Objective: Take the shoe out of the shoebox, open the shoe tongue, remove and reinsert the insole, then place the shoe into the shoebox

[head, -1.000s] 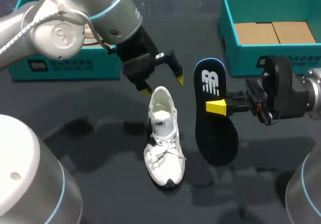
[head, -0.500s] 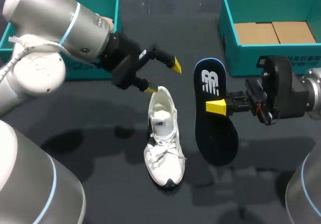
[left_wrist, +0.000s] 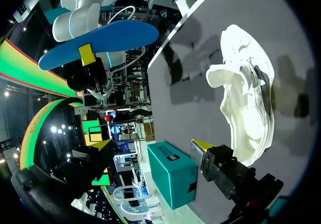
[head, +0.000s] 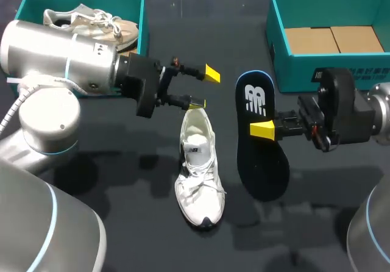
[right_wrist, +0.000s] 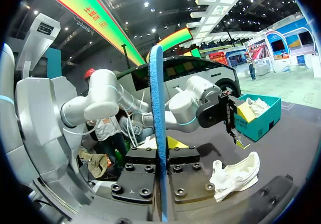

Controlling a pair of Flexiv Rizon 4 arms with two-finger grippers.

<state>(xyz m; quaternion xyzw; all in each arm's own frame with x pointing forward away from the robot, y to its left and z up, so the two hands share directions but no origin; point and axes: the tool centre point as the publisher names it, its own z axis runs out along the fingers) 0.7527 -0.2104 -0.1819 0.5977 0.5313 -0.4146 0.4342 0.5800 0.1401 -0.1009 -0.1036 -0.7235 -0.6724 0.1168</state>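
Observation:
A white shoe (head: 198, 162) lies on the dark table, toe toward the front edge, its opening empty. My left gripper (head: 204, 89) hovers open just behind the heel, fingers pointing right. In the left wrist view the shoe (left_wrist: 246, 108) lies ahead of and to one side of the open left gripper (left_wrist: 153, 144). My right gripper (head: 263, 129) is shut on a dark blue insole (head: 262, 144), held in the air right of the shoe. The right wrist view shows the insole (right_wrist: 156, 93) edge-on, clamped in the right gripper (right_wrist: 161, 153), with the shoe (right_wrist: 235, 176) beyond.
A teal shoebox (head: 292, 74) with a cardboard floor stands at the back right. A second teal box (head: 141, 16) at the back left holds another white shoe (head: 91, 19), partly behind my left arm.
My left arm has swung toward the front, uncovering the left box, and its gripper has turned to point right behind the shoe's heel. The right arm and insole have not moved.

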